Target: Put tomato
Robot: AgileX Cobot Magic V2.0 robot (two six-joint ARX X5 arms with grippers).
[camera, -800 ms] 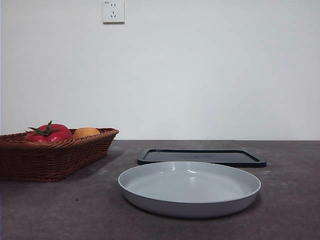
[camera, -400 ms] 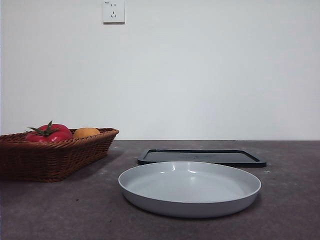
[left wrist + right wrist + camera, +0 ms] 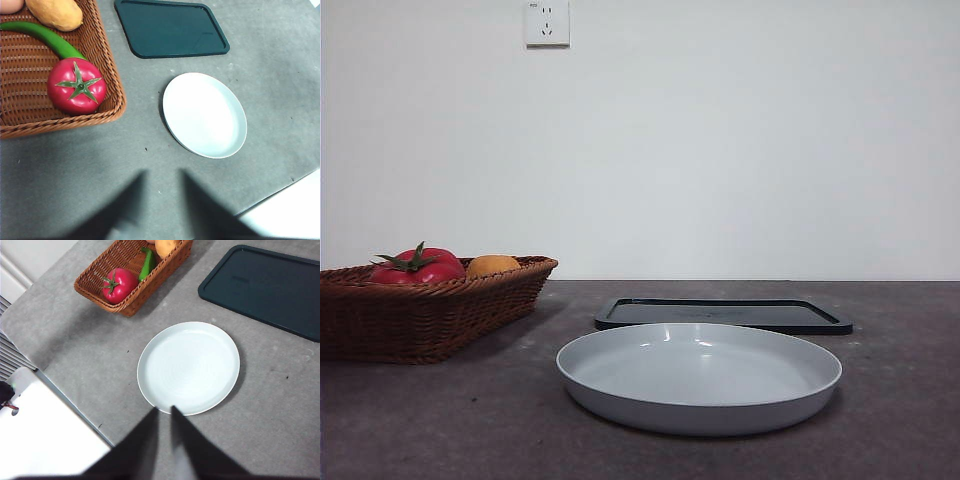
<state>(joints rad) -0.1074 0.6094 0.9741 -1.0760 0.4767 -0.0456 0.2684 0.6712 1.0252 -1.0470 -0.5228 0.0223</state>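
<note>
The tomato (image 3: 418,266) is glossy red with a green stem and lies in the wicker basket (image 3: 440,310) at the left; it also shows as the tomato (image 3: 76,86) and the tomato (image 3: 119,285). My left gripper (image 3: 163,174) hovers high over bare table between the basket (image 3: 107,60) and the white plate (image 3: 205,114), jaws open and holding nothing. High above the near rim of the plate (image 3: 188,367), my right gripper (image 3: 164,410) has its jaws almost together and nothing held. Neither arm shows in the front view.
In the basket, a green vegetable (image 3: 47,37) and an orange-yellow fruit (image 3: 54,12) lie by the tomato. The grey-white plate (image 3: 700,378) sits mid-table, with a black tray (image 3: 723,314) behind it. The table edge (image 3: 70,405) runs close under the right arm.
</note>
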